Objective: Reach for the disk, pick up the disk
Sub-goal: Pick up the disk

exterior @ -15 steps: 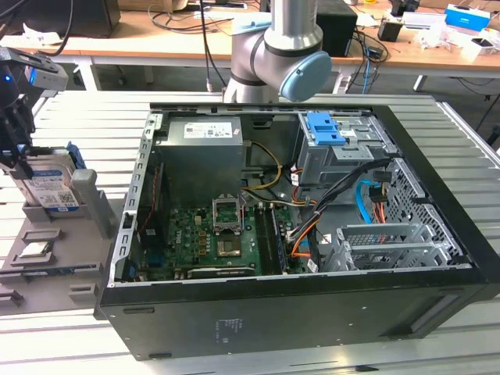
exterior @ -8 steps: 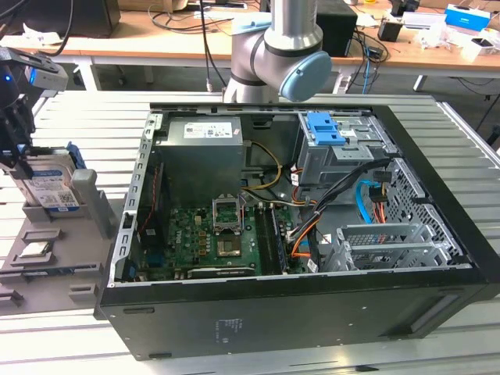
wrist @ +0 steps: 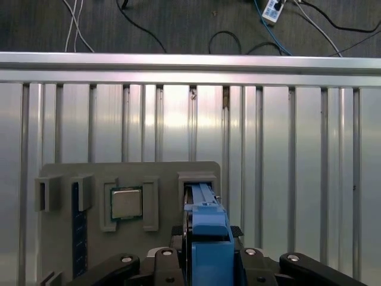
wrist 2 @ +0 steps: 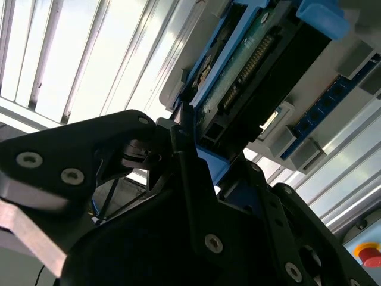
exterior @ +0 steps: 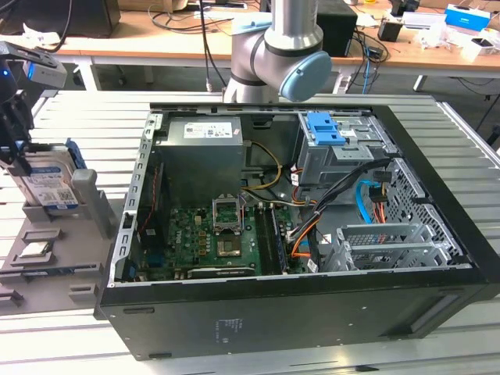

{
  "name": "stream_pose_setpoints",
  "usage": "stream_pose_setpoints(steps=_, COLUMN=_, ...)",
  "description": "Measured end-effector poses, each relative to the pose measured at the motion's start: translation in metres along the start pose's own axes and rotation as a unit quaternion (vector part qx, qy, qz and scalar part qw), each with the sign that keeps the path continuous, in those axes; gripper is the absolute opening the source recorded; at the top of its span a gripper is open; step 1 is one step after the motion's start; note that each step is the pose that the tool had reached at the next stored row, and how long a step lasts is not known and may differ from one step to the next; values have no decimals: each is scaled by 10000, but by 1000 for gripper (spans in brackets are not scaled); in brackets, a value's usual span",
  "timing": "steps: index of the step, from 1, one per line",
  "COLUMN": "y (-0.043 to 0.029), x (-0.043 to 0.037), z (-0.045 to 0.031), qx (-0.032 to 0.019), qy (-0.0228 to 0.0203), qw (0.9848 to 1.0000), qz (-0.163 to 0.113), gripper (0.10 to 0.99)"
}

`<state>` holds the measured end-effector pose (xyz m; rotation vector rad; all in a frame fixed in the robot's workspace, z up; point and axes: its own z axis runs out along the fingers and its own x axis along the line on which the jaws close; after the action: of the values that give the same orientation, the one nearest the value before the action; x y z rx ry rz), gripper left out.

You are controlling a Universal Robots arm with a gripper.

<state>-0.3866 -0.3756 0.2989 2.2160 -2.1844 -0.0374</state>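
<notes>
The disk (exterior: 48,186) stands on edge in a slot of a grey holder (exterior: 87,205) at the exterior view's left, right beside the open computer case (exterior: 297,312). The tabletop (exterior: 78,117) carries both.

In the first wrist view the gripper (wrist: 208,232) straddles the disk (wrist: 208,256). Its jaws look pressed against the two broad sides, pinching it. The disk has not left the slot. A small square chip (wrist: 126,204) lies in a pocket of the same holder, just beside the disk.

The likely trouble is binding. If the lift goes up tilted, the disk could wedge in the slot and drag the holder along, disturbing the chip. The hold also seems to sit near the blue bracket edge, so the smooth metal could slip or swing between the jaws.
</notes>
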Motion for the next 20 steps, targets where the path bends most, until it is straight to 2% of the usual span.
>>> stream_pose_setpoints(steps=7, y=-5, x=0, z=-108, qx=0, qy=0, qw=10000, qz=0, gripper=369)
stream_pose_setpoints(steps=11, y=-12, x=1, z=-214, qx=-1, qy=0, qw=10000, qz=0, gripper=369)
stream_pose_setpoints(steps=20, y=-25, x=2, z=-364, qx=-5, qy=0, qw=10000, qz=0, gripper=369)
